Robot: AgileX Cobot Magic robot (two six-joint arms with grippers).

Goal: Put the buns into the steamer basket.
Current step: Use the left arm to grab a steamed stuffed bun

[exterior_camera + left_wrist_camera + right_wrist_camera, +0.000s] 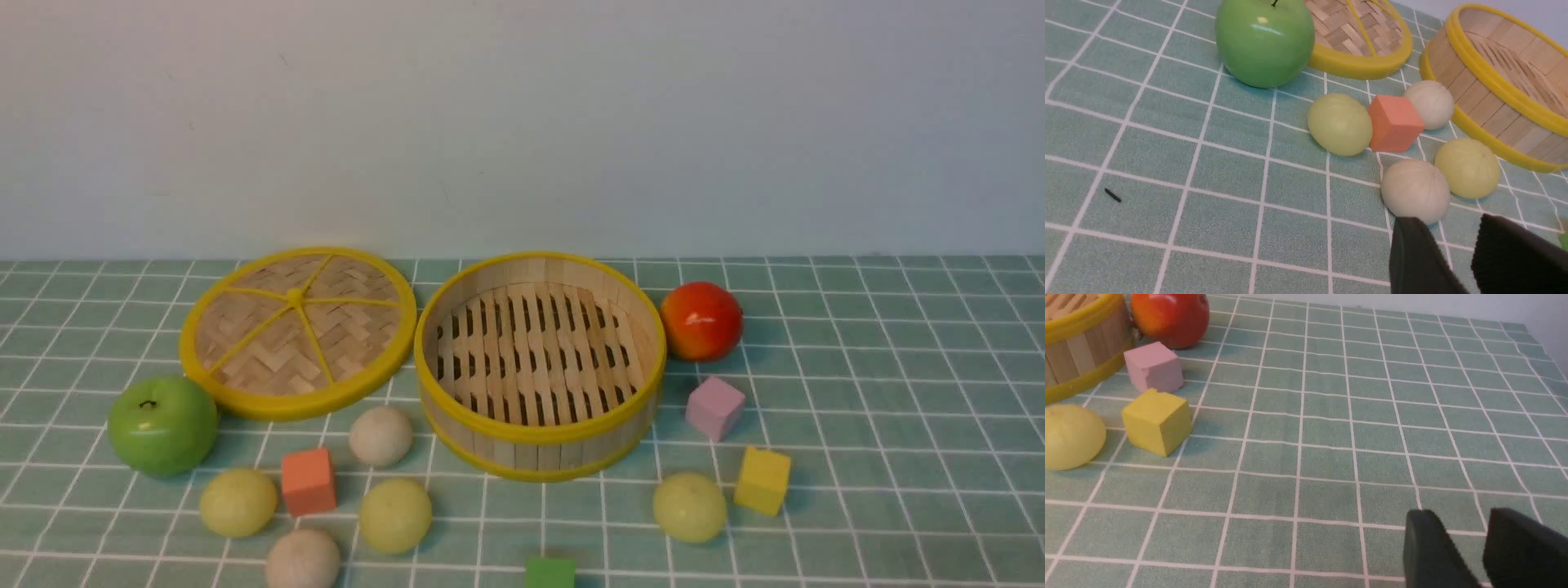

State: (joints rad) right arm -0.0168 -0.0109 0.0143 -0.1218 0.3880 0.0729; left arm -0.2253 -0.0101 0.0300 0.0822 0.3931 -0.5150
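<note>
The steamer basket (531, 453) stands empty at the table's middle. Several buns lie on the cloth in front of it: off-white ones (380, 435) (302, 559) and yellow-green ones (238, 502) (395, 515) to its left, another yellow-green bun (690, 507) to its right. Neither gripper shows in the front view. My left gripper (1449, 222) is open and empty, its fingertips just short of an off-white bun (1414, 190) beside a yellow-green bun (1468, 167). My right gripper (1459, 514) is open over bare cloth, well away from the yellow-green bun (1071, 437).
A woven lid (298, 331) lies behind a green apple (162, 425). A red fruit (700, 320) sits right of the basket. Cubes lie among the buns: orange (308, 482), pink (714, 407), yellow (762, 480), green (549, 573).
</note>
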